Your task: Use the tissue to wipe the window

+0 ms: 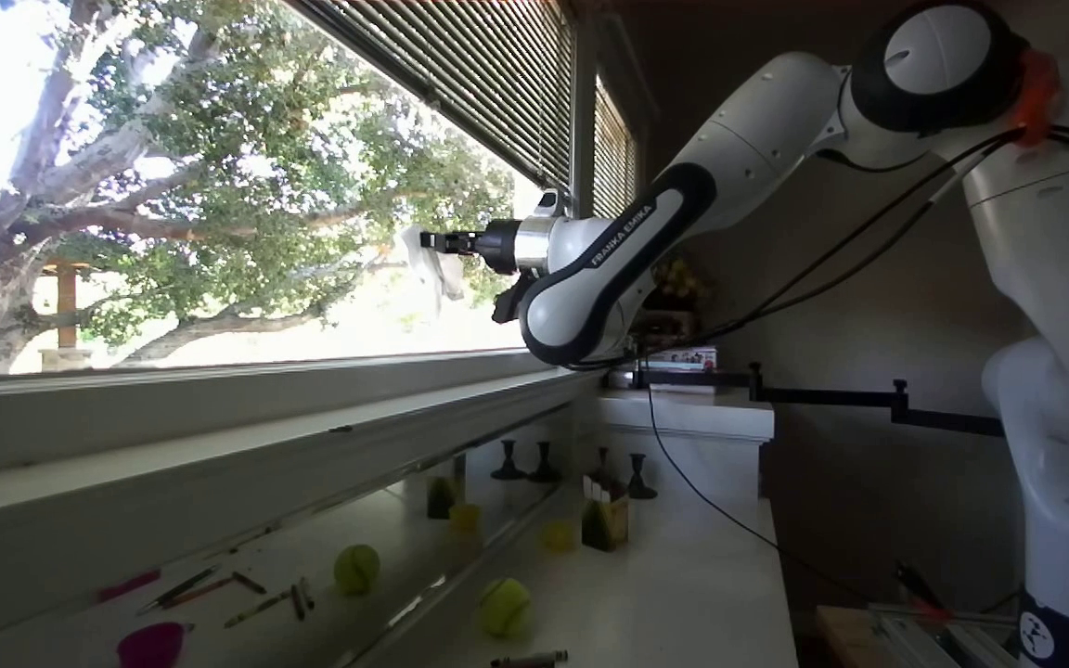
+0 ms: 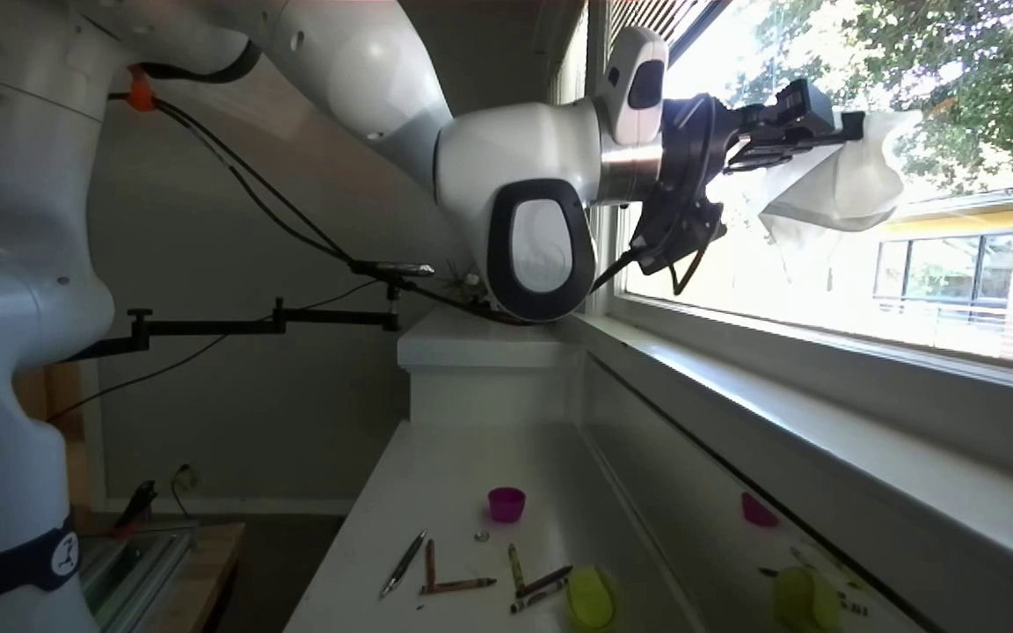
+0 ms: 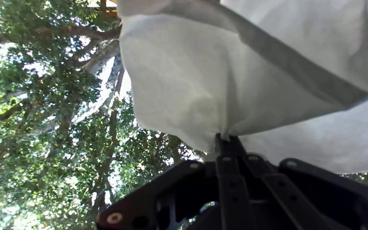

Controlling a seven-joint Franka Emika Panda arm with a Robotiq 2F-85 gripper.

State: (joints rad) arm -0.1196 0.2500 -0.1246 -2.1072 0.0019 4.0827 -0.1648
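At the window [image 1: 219, 186], the gripper [image 3: 225, 138] grasps the tissue [image 1: 431, 264]

The gripper is clenched on the tissue, which hangs out from its tip; whether it touches the window is unclear. In an exterior view the tissue's long axis runs steeply down, slightly aslant; the wrist view shows a folded corner pointing right. Both exterior views show the worktop [image 1: 711, 575], which the wrist view does not; a candlestick [image 1: 638, 480] standing there appears in an exterior view only.

One robot arm [image 1: 769, 116], one tissue [image 3: 254, 73], one pen [image 2: 403, 564], five crayons [image 2: 458, 585], one magenta cup [image 2: 506, 505]
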